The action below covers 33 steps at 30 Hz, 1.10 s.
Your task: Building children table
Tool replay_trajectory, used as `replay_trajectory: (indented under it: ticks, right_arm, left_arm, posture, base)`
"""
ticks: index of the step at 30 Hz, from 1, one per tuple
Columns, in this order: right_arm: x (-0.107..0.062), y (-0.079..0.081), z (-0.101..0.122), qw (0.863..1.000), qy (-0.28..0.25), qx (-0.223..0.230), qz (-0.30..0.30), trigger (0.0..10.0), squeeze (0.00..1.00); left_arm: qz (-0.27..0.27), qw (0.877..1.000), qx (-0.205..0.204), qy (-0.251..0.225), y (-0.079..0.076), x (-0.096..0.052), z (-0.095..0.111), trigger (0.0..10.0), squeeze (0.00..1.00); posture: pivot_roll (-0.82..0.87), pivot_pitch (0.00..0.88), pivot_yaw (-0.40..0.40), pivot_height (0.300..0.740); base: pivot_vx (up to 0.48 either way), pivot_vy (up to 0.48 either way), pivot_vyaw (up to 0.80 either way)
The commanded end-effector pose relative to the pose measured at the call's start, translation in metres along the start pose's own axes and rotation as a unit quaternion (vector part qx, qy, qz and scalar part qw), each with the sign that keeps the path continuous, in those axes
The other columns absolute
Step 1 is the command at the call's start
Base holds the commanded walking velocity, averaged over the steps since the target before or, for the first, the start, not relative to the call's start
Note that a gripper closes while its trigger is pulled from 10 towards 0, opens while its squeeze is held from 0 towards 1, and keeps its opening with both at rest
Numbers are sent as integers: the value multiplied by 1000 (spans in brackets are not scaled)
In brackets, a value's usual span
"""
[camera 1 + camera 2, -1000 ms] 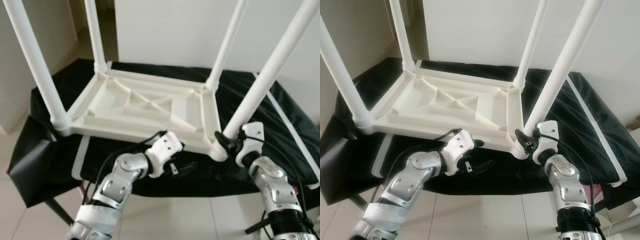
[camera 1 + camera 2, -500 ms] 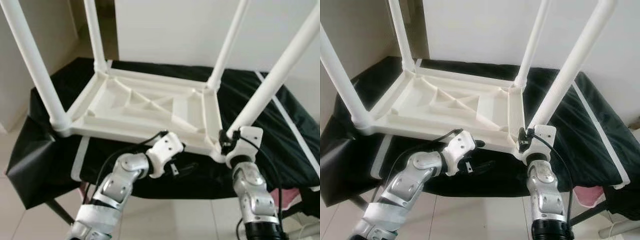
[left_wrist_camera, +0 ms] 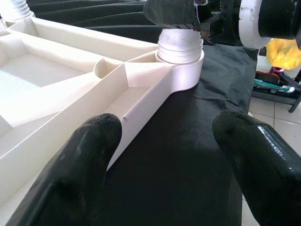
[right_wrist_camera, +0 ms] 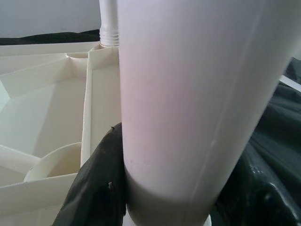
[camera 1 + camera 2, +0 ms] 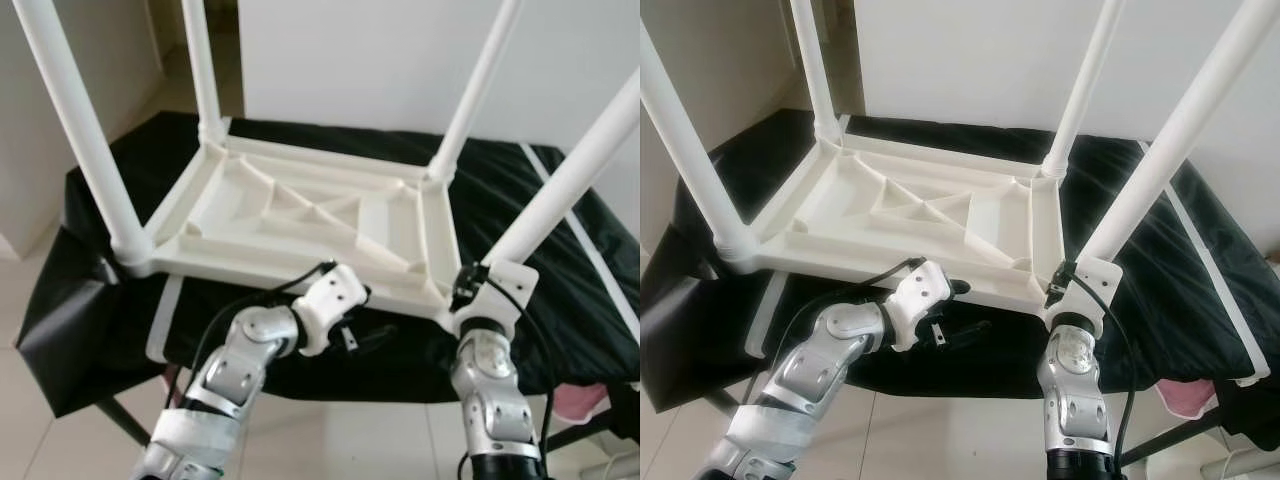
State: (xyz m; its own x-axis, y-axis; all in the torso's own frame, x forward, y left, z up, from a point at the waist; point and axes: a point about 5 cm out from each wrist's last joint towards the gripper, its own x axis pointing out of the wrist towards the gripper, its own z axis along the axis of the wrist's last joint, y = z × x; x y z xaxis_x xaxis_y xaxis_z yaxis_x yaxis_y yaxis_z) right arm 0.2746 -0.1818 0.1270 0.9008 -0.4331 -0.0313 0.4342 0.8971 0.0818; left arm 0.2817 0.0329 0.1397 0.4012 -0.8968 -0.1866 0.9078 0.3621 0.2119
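Gripping the near-right leg (image 5: 560, 190) of an upturned white ribbed plastic table (image 5: 300, 225), right gripper (image 5: 468, 290)
Left gripper (image 3: 164, 155) open at 7 o'clock; leg tops cropped

A black-covered work table (image 5: 90, 300) carries the upturned white children's table (image 5: 300, 225).
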Motion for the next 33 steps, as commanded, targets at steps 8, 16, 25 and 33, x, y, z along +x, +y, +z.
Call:
replay_trajectory:
  ticks: [8, 16, 25, 33]
  right_arm:
    - [0, -13, -9, 1000, 14, 20, 4, 10000, 1000]
    - [7, -22, -3, 992, -3, 17, 122, 10000, 0]
    - [26, -26, -1, 955, 8, -41, 294, 10000, 0]
    - [31, -25, 0, 924, 15, -82, 374, 10000, 0]
  left_arm:
    - [15, 1000, 2, -3, 1, 2, 1, 10000, 0]
    - [18, 1000, 4, -4, 3, 3, 2, 10000, 0]
    - [20, 1000, 5, -7, 5, 4, 4, 10000, 0]
    - [25, 1000, 7, -7, 8, 3, 4, 10000, 0]
  posture:
    - [-9, 0, -69, 740]
    - [-13, 0, -71, 740]
    - [-14, 0, -67, 740]
    - [2, 0, -73, 740]
  base:
    - [0, 0, 0]
    - [0, 0, 0]
    - [0, 0, 0]
    - [0, 0, 0]
